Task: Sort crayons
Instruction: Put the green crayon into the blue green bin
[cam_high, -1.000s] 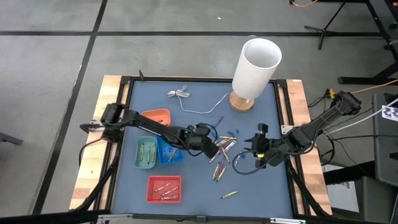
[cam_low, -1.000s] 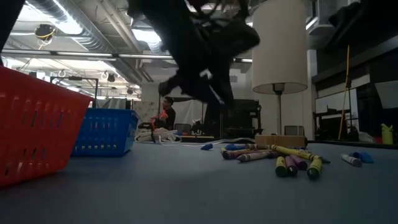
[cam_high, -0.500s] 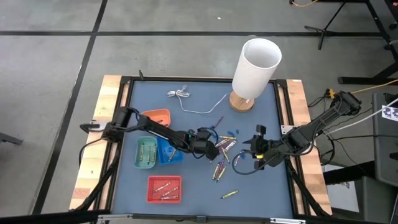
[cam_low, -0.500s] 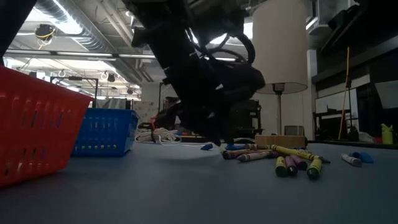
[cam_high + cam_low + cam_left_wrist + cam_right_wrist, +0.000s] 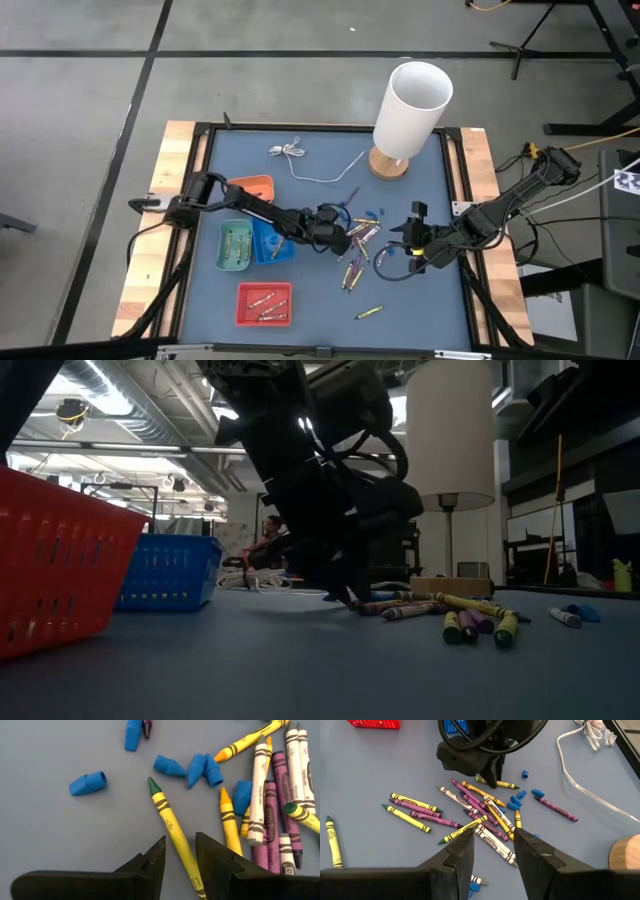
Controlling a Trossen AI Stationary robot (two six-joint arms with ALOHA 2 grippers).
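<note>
While its arm reaches down at the pile's left edge in low view, left gripper point(image 5: 179, 857), lowered since before, straddles a yellow crayon point(image 5: 174, 837), jaws parted; right gripper point(image 5: 492, 845) open.

On the blue tabletop point(image 5: 300, 300) stand a white-shaded lamp point(image 5: 410, 110) on a round wooden base point(image 5: 388, 165), a thin white cable point(image 5: 300, 160), orange point(image 5: 255, 186), green point(image 5: 236, 246), blue point(image 5: 275, 251) and red point(image 5: 264, 303) small trays, and scattered small blue bits point(image 5: 88, 783).
</note>
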